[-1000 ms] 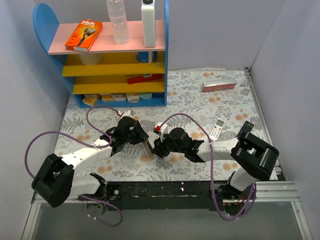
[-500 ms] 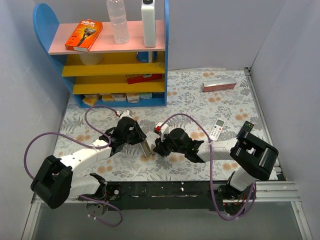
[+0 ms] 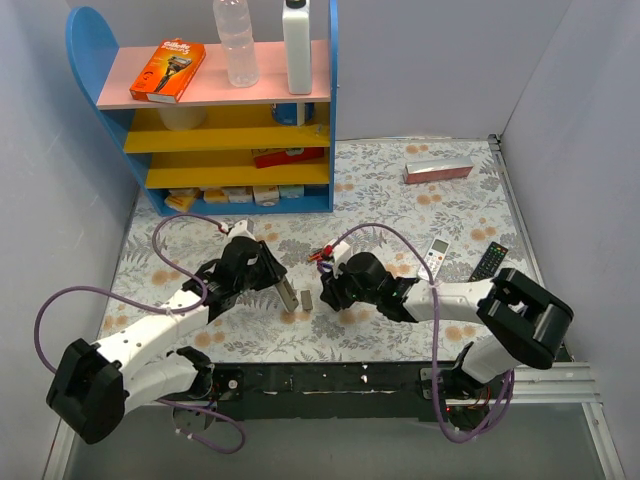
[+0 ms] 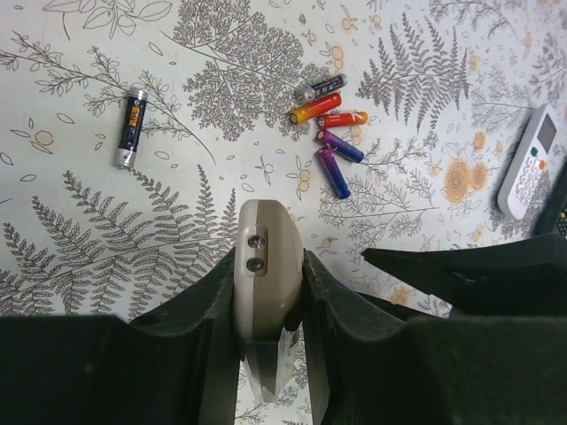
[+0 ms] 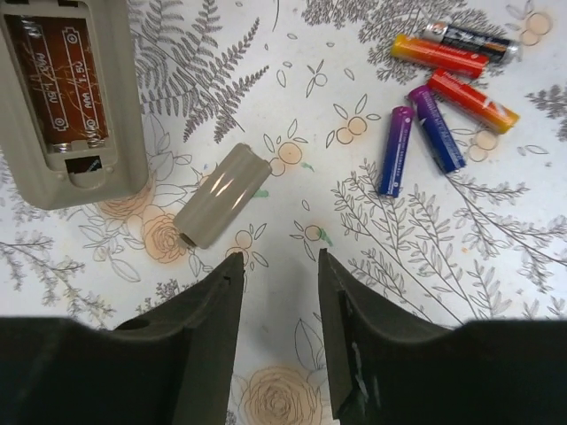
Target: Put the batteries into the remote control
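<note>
Held in the air near the middle of the surface's (image 3: 400, 200) near edge, the greyish remote control (image 5: 66, 97) showed an open, empty compartment. Left jaws clamped it; right jaws apart over the loose cover (image 5: 221, 197), red and purple batteries (image 5: 434, 124) nearby.

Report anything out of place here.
The remote control, gripped by the left claw, has its battery bay open and empty. Its cover lies loose beside it. One black battery lies alone, apart from the clustered batteries.
</note>
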Robot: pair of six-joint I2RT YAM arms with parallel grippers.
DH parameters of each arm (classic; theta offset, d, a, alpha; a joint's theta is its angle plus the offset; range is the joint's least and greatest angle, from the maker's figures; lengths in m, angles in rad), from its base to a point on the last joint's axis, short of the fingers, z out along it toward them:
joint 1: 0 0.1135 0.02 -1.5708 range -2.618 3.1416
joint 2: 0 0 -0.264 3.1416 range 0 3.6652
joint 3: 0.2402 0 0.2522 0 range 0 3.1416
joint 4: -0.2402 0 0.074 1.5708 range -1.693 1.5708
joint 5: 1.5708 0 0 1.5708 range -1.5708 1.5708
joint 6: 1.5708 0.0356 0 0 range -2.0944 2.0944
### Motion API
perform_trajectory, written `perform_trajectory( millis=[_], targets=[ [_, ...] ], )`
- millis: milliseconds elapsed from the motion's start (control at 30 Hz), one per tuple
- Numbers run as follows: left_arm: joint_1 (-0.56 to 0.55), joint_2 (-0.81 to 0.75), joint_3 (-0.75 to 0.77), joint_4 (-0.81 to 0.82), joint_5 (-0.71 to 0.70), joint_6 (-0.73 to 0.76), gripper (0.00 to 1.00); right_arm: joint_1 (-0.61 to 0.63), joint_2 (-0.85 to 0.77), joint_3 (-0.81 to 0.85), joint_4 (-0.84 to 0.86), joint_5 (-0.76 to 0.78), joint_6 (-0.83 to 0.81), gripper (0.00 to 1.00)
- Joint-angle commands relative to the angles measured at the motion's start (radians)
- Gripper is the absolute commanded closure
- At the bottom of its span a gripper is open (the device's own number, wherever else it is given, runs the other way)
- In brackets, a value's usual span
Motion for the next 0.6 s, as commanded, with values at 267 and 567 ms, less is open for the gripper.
perform_trajectory(
  millis=[267, 567],
  targets=[
    [0.133, -0.378, -0.156, 0.086, 0.110, -0.059, 1.00, -0.124, -0.243, 0.199, -0.366, -0.005, 0.059, 0.40],
    [0.210, -0.654, -0.358, 0.201, 0.228, -0.171, 1.00, -0.137, -0.045, 0.550, -0.814, 0.036, 0.018, 0.39]
  ],
)
